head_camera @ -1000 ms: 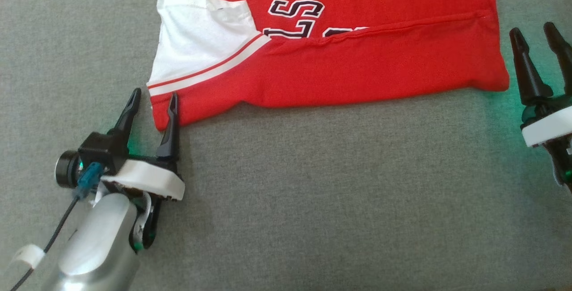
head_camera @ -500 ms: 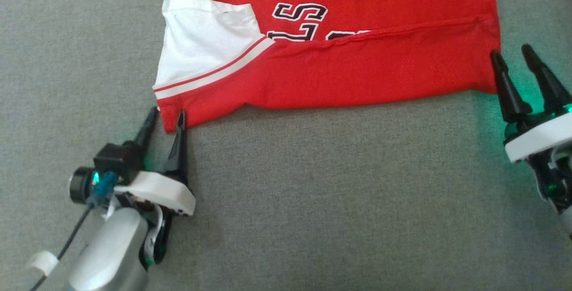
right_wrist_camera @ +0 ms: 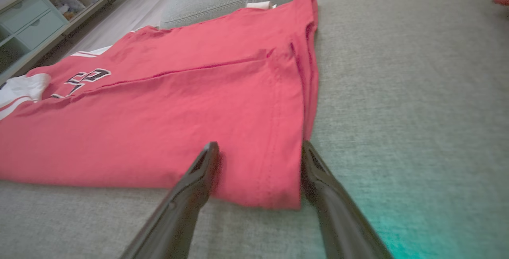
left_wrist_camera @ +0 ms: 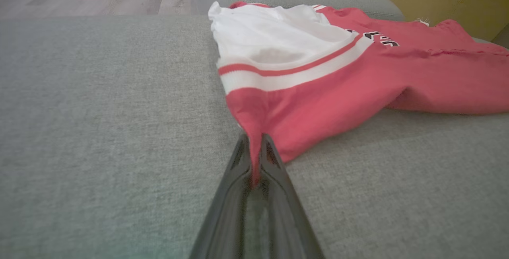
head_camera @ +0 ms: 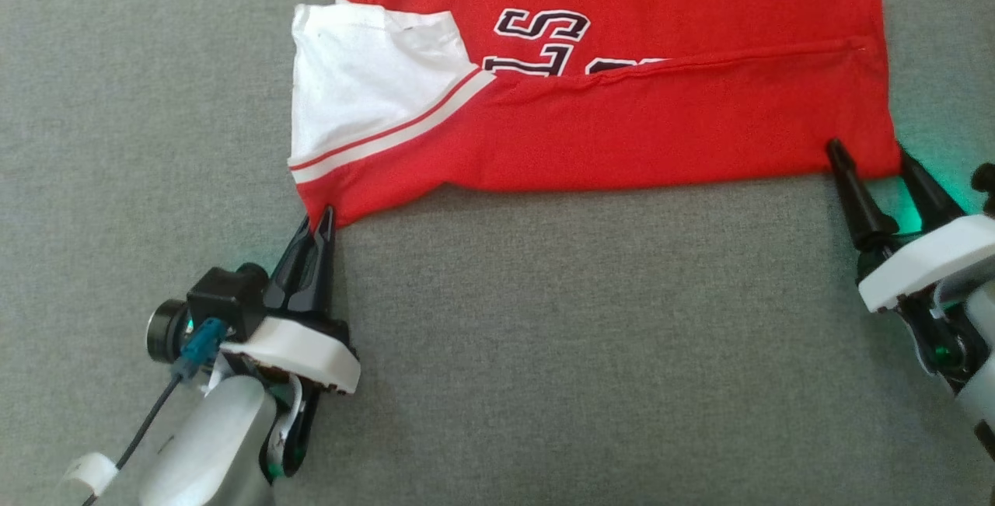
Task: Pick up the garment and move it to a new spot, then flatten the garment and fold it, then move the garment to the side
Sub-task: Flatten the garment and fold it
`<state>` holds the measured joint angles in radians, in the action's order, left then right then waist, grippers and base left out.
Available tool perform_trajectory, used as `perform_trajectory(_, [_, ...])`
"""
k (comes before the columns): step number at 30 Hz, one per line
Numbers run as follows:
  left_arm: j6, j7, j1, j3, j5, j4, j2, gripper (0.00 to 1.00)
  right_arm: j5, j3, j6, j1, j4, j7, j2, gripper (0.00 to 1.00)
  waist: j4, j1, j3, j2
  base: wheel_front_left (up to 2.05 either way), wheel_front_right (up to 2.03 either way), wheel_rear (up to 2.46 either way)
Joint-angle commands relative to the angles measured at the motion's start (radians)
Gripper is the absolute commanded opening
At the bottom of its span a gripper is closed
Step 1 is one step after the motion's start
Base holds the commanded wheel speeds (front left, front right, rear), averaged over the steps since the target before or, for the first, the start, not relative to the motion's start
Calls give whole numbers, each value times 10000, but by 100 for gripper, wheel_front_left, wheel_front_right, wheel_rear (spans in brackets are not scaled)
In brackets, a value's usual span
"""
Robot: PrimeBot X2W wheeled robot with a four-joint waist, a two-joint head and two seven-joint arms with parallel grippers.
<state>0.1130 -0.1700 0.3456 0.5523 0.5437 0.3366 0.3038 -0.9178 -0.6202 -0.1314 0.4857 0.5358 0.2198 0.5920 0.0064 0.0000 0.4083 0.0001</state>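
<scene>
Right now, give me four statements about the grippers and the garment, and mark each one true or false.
1. The left gripper is shut on a corner of the garment. True.
2. The right gripper is shut on the garment. False: its jaws stand open, astride the near right corner.
3. The garment lies on a grey upholstered surface. True.
4. The garment is plain blue. False: it is red, with a white sleeve and dark lettering.
</scene>
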Motion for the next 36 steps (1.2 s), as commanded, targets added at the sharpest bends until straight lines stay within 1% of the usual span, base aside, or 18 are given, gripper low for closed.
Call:
perform_trajectory(1, [-26, -107, -133, -242, -98, -90, 222, 0, -129, -200, 7, 2, -74, -117, 146, 73, 27, 0, -34, -1, 0, 0, 0])
perform_trajectory(3, [-55, -147, -98, -227, -118, -79, 259, 0, -210, -331, 7, 3, -66, -166, 240, 0, 68, 0, -94, -1, 0, 0, 0])
perform_trajectory(8, [-175, -129, -135, -145, -128, -137, 413, 0, -303, -481, 7, -282, -291, -18, 824, 0, 137, 0, -339, -1, 0, 0, 0])
perform_trajectory(12, [-242, 38, -409, -7, -132, -430, 619, 0, -385, -676, 7, -673, -634, -126, 1527, 0, 145, 0, -601, -1, 0, 0, 0])
perform_trajectory(17, [-293, 475, -1132, 284, -39, -1169, 889, 0, -578, -917, 7, -1087, -1264, -525, 2408, 0, 154, 0, -895, -1, 0, 0, 0])
perform_trajectory(22, [-170, 1048, -2145, 642, 158, -2153, 1060, 0, -843, -1075, 7, -1873, -1927, -758, 3239, 0, 222, 0, -1065, -1, 0, 0, 0])
perform_trajectory(23, [-170, 1048, -2145, 642, 158, -2153, 1060, 0, -843, -1075, 7, -1873, -1927, -758, 3239, 0, 222, 0, -1065, -1, 0, 0, 0])
perform_trajectory(29, [27, 1572, -3030, 934, 328, -3166, 1291, 0, -1127, -914, 7, -2795, -2482, -844, 3831, 0, 269, 0, -1060, -1, 0, 0, 0])
perform_trajectory(36, [208, 1814, -3286, 917, 351, -3723, 1593, 0, -1021, -464, 7, -3440, -2544, -868, 4042, 0, 273, 0, -1087, -1, 0, 0, 0])
